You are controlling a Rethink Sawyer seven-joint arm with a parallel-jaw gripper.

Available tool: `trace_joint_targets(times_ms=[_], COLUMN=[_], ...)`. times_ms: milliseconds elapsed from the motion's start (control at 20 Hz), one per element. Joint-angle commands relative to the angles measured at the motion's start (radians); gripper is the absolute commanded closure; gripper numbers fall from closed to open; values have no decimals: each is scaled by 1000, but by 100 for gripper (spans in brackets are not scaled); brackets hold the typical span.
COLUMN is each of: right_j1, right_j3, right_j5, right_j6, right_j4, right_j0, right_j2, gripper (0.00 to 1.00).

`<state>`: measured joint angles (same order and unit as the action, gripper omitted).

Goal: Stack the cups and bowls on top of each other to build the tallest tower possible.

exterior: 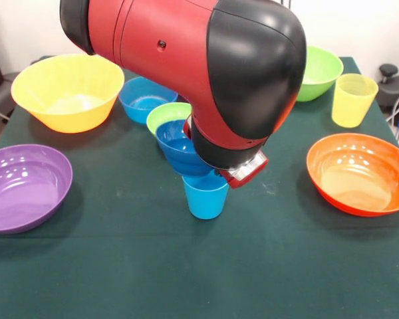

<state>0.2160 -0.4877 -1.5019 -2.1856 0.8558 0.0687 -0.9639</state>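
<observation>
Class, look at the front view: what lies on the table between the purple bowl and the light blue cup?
Nothing: between the purple bowl and the light blue cup, the front view shows only bare green tablecloth.

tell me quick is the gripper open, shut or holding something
Gripper: cannot be told. The arm's wrist hides it, low beside the dark blue bowl that is tilted over the light blue cup.

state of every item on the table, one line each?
Light blue cup: upright, dark blue bowl over it.
Dark blue bowl: over the cup, tilted; whether the gripper holds it cannot be told.
Small green bowl: upright, behind the dark blue bowl.
Light blue bowl: upright, empty.
Yellow cup: upright, alone.
Yellow bowl, purple bowl, orange bowl, green bowl: upright, empty.
Gripper: hidden by the arm.
</observation>
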Motion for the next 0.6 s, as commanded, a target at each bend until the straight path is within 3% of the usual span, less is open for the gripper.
trace_joint_targets(times_ms=[50,600], right_j1=[20,22], right_j3=[-25,-26], right_j5=[70,78], right_j6=[-72,-112], right_j4=[-49,-42], right_j0=[14,-2], right_j2=[125,136], gripper=[100,100])
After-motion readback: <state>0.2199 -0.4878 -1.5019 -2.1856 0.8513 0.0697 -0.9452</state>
